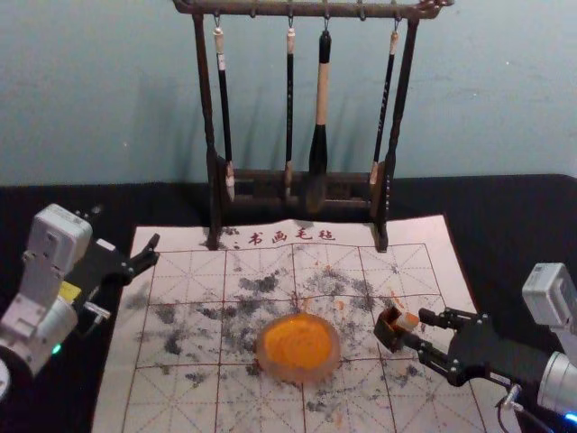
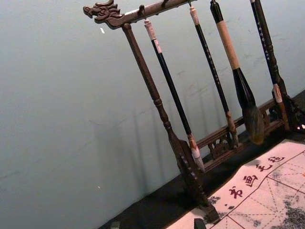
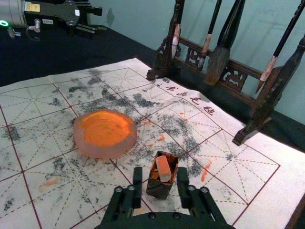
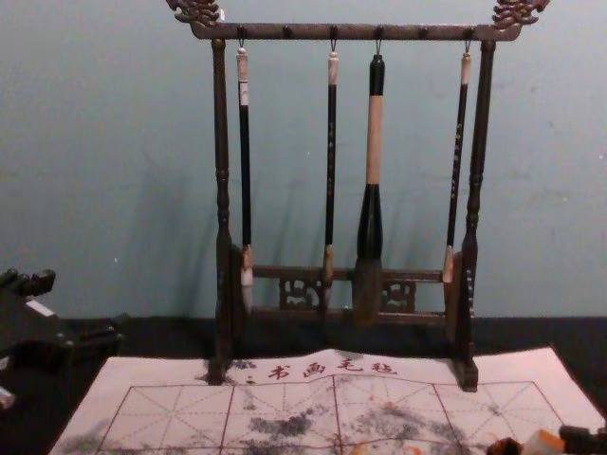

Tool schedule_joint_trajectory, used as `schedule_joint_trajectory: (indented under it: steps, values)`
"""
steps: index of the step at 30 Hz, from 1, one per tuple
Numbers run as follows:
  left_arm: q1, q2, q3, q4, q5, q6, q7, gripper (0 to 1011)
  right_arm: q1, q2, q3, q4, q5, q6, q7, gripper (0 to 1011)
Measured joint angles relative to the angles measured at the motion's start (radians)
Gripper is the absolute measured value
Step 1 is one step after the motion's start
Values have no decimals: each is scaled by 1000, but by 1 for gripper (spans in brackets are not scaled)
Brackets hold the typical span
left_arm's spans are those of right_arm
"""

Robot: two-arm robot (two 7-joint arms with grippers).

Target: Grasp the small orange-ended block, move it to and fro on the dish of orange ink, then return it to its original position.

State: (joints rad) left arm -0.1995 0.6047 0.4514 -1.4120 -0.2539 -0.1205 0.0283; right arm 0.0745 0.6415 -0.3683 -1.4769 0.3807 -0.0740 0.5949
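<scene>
Lining up for the grasp is, in my judgement, the step in hand. The small block (image 3: 164,168), orange at its exposed end, leans in an open-topped box (image 3: 158,189) toward the mat's right edge. My right gripper (image 3: 159,171) is at the box, reaching in from that edge, jaws apart; whether either finger touches the box I cannot tell. My left gripper (image 2: 157,223) is idle by the mat's left edge, its jaws also apart. The next move calls for centring the right jaws on the block's upper part, closing on it alone and lifting it straight, lest the box come up too. I should then carry it to the dish (image 3: 102,152), which lies to the left of the box, well in from both side edges of the mat (image 1: 194,406), and rub it to and fro in the orange ink (image 3: 107,126). Count: one block; one box; one dish of ink; one mat, laid on one worktop (image 1: 523,225); one rack (image 4: 285,32) beyond, astride the mat's far edge; four hanging brushes (image 4: 375,142); two grippers.
</scene>
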Motion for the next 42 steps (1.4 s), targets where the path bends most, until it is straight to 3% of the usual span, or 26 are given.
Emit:
schedule_joint_trajectory:
  steps: [4,9,12,42]
  values:
    - [0,0,0,0,0,0,0,1001,0,0,0,0,0,0,0,278]
    - [0,0,0,0,0,0,0,1001,0,0,0,0,0,0,0,188]
    - [0,0,0,0,0,0,0,1001,0,0,0,0,0,0,0,79]
    - [0,0,0,0,0,0,0,1001,-4,-1,14,-9,10,7,-3,65]
